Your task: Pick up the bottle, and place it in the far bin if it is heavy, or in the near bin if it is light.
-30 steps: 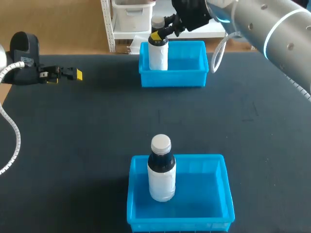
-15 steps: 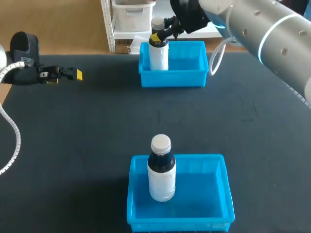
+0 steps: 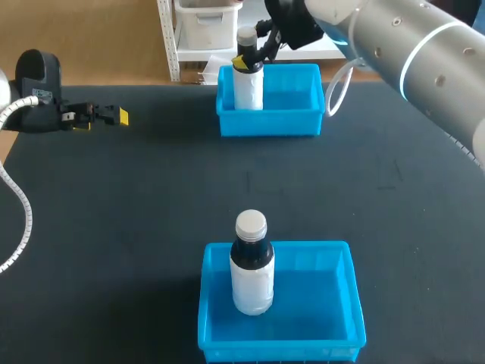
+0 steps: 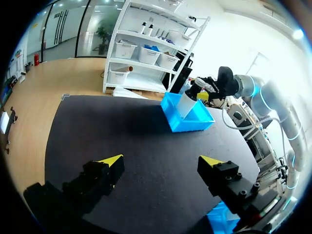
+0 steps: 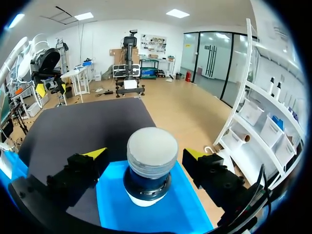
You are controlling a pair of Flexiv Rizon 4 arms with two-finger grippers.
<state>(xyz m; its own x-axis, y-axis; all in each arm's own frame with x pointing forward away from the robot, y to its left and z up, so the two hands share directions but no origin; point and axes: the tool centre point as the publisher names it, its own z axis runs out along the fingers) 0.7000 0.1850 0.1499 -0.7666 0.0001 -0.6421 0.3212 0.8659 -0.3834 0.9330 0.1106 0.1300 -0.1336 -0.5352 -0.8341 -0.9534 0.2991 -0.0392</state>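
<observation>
A white bottle [image 3: 247, 82] with a dark neck and pale cap stands upright at the left end of the far blue bin [image 3: 292, 106]. My right gripper [image 3: 251, 56] hovers at its neck, open. In the right wrist view the yellow-tipped fingers [image 5: 92, 155] stand well clear on both sides of the bottle [image 5: 151, 161], with the far bin's floor [image 5: 112, 204] below. A second, similar bottle [image 3: 251, 265] stands in the near bin [image 3: 318, 303]. My left gripper [image 3: 117, 116] is open and empty over the table's far left, also shown in its own view [image 4: 163, 161].
The dark table top [image 3: 151, 197] stretches between the two bins. From the left wrist, the far bin [image 4: 195, 119] and its bottle [image 4: 186, 102] are seen far ahead, with a corner of the near bin [image 4: 222, 219] close to the right finger.
The right gripper's fingers have spread apart and let go of the bottle, which now stands free in the far bin. The left arm has not moved.
</observation>
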